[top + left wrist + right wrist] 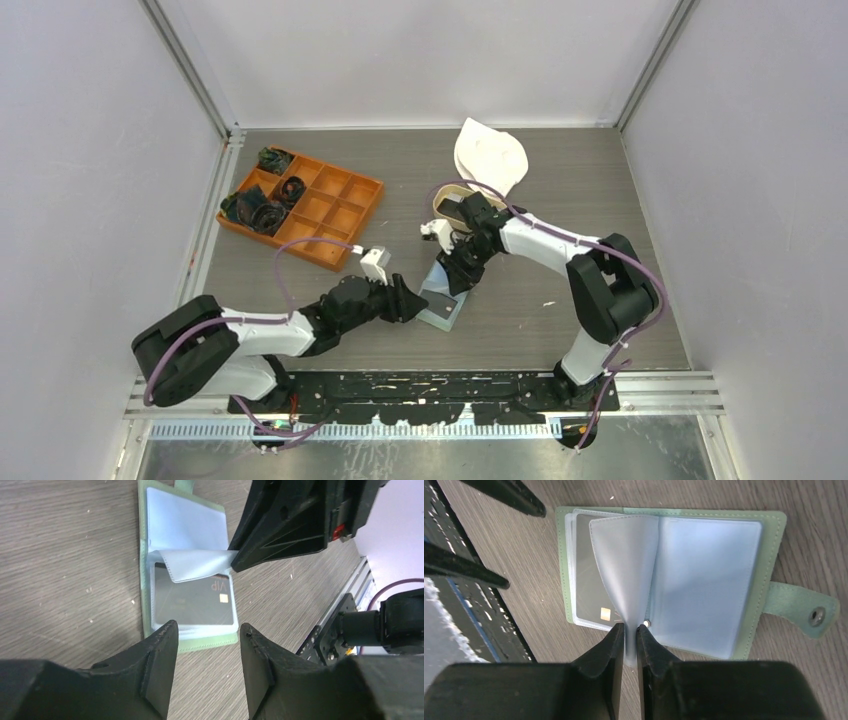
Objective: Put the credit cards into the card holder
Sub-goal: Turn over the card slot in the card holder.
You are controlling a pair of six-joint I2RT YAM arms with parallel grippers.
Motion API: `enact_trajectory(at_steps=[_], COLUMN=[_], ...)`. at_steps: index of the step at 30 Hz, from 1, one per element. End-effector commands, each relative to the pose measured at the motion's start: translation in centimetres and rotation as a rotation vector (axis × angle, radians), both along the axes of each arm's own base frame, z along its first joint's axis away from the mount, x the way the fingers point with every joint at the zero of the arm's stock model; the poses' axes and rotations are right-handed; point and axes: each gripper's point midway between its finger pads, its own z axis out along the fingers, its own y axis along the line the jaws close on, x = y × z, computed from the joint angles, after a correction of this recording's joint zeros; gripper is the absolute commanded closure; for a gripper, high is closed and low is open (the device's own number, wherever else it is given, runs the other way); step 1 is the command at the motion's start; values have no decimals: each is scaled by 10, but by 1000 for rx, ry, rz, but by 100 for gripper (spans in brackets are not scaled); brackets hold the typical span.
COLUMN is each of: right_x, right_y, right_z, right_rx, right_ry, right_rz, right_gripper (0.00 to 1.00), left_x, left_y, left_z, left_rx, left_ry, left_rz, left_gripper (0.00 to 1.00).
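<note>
We see the sage-green folding card holder (pixel 711 580) lying open and flat on the grey wood-grain worktop (pixel 65 555), between the two arms. Our right end effector (pixel 630 630) is clamped on the free edge of a pale blue-grey plastic sleeve (pixel 626 565). The sleeve is thin and floppy and curls where it stands up. We judge it slippery and best pinched at that edge. Our left end effector (pixel 209 630) hangs empty with jaws apart, just beside the holder. Under the sleeve, a stiff dark grey card (pixel 192 600) reads "VIP" beside a gold chip (pixel 224 598).
</note>
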Motion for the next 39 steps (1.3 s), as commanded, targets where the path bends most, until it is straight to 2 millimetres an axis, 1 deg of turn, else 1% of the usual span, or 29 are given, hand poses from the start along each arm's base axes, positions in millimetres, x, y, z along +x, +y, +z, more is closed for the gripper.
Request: enact_trajectory(at_steps=[1, 3, 5, 10, 14, 19, 23, 30, 31, 33, 36, 39], right_x=[2, 6, 10, 14, 20, 28, 38, 62, 63, 63, 64, 68], right_y=[7, 3, 0, -3, -4, -6, -9, -25, -27, -32, -36, -42], right_z=[10, 7, 5, 1, 3, 7, 15, 40, 43, 40, 30, 18], right_rx=[75, 71, 69, 63, 72, 78, 88, 117, 117, 105, 70, 5], right_ry=[130, 158, 178, 214, 218, 193, 134, -88, -120, -159, -166, -168], right_rz=[-75, -108, -139, -182, -216, -263, -289, -341, -333, -314, -302, -311], right_gripper=[78, 78, 78, 75, 74, 71, 65, 53, 53, 54, 63, 70], left_x=[24, 28, 32, 34, 38, 46, 55, 70, 72, 74, 76, 77], left_y=[-21, -26, -31, -47, -58, -66, -67, -74, -75, -75, -71, -61], left_z=[39, 35, 31, 19, 11, 0, -13, -22, -22, -20, -9, 5], left_rx=[-125, -133, -141, -158, -173, -163, -103, -27, -23, -22, -5, 29], left_ry=[-76, -66, -56, -20, 6, 27, 45, 44, 41, 30, -12, -67], left_rz=[38, 40, 41, -3, -25, -31, -13, -14, -16, -18, -21, -10], left_gripper=[51, 53, 58, 72, 76, 77, 73, 66, 66, 66, 66, 66])
